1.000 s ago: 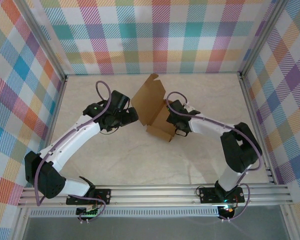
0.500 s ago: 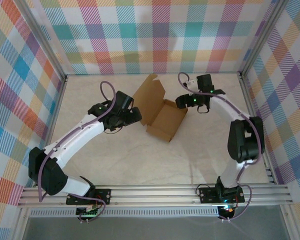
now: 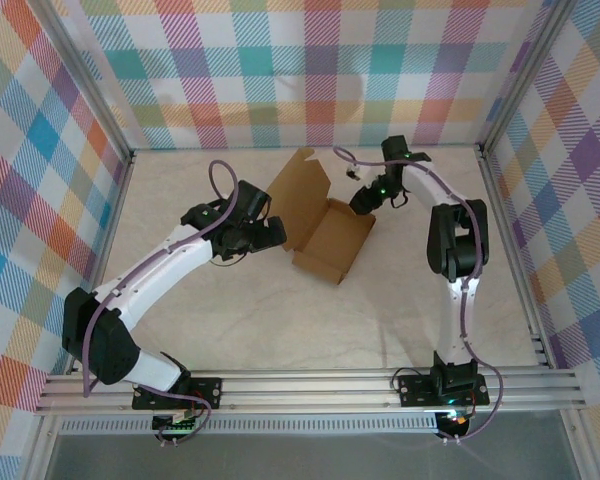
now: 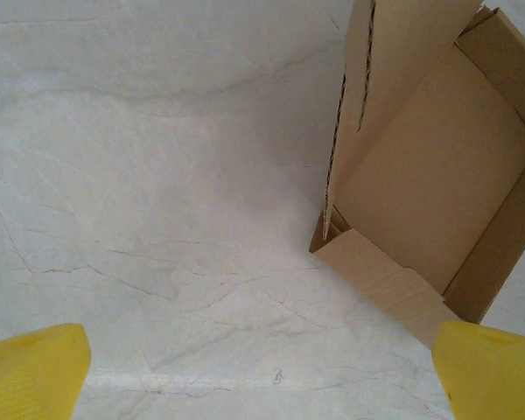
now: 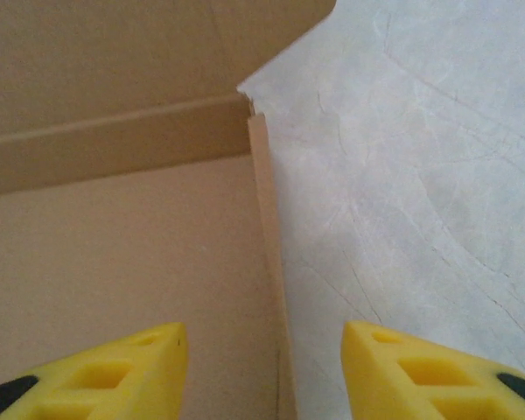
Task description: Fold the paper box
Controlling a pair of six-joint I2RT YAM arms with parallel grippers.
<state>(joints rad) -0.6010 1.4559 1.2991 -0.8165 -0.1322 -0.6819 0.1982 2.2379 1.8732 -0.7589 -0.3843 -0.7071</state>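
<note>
We note white links [image 3: 150, 270], black joints [image 3: 92, 342]; purple cables [image 3: 213, 180] looping alongside; fingertips [image 5: 420, 372] yellow, with moulded recesses; green light [image 3: 450, 402] at one base.

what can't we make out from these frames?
- Top view: the right pincer is small and dark below its wrist; how its fingers meet the paper box cannot be read.
- Left wrist view: the box's lid runs off the top edge; the left pincer has its fingers cut by the bottom corners.
- Right wrist view: the box's floor and lid run off the left and top edges.
</note>
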